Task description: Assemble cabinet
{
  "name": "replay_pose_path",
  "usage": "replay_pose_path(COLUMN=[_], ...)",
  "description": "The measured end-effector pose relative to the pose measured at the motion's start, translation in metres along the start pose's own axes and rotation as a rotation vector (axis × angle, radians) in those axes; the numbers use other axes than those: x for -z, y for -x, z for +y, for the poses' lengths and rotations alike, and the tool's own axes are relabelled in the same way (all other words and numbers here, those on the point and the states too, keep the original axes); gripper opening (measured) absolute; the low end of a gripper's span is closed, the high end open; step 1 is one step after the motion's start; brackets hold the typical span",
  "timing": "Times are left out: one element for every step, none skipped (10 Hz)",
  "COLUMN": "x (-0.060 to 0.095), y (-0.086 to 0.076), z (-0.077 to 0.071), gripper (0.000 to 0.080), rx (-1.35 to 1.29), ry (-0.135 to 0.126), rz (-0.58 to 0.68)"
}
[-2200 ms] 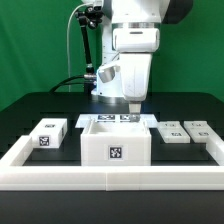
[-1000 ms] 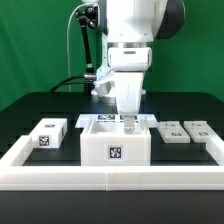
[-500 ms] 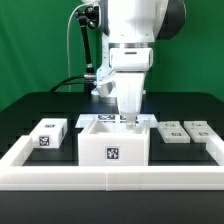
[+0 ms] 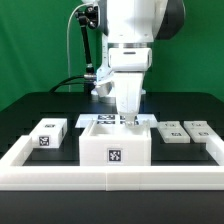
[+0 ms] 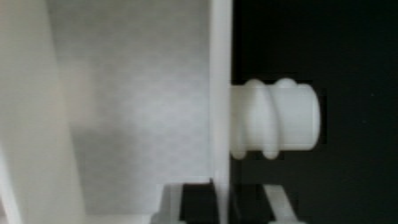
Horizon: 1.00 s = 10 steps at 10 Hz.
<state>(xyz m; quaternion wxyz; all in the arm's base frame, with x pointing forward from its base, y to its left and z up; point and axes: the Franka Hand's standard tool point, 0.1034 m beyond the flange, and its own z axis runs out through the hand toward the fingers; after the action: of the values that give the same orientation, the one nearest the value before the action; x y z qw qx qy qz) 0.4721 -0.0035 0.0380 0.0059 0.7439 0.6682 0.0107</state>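
The cabinet body, a large white open box with a marker tag on its front, stands in the middle of the table. My gripper reaches down over its back wall, with one finger on each side of it. In the wrist view the thin wall runs between the dark pads of my gripper, which press on it from both sides. A white round knob sticks out of the wall's outer face. A small tagged block lies at the exterior view's left. Two flatter tagged blocks lie at its right.
A long low white border frame runs along the front and both sides of the table. The marker board lies just behind the cabinet body, partly hidden by my gripper. The arm's base and cable stand at the back.
Since 2.2 s ago my gripper has come down and turned onto the body's back wall. It has also closed on the wall.
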Motion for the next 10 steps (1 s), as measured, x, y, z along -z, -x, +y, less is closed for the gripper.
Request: replay_pose_path(x=[0.000, 0.001, 0.001, 0.000, 0.000, 0.001, 0.004, 0.004, 0.003, 0.002], y=[0.000, 0.001, 0.001, 0.001, 0.001, 0.001, 0.001, -0.006, -0.017, -0.027], z=[0.000, 0.001, 0.001, 0.000, 0.000, 0.001, 0.006, 0.011, 0.013, 0.015], gripper=[0.0032, 0.0032, 0.0032, 0.0032, 0.0032, 0.0032, 0.0032, 0.0032, 0.0032, 0.0032], rx=[-0.001, -0.001, -0.001, -0.001, -0.001, 0.011, 0.018, 0.028, 0.039, 0.050], ry=[0.000, -0.001, -0.001, -0.003, -0.004, -0.012, -0.022, -0.020, -0.022, -0.029], rz=[0.000, -0.001, -0.001, -0.001, -0.001, -0.004, -0.007, -0.004, 0.002, 0.005])
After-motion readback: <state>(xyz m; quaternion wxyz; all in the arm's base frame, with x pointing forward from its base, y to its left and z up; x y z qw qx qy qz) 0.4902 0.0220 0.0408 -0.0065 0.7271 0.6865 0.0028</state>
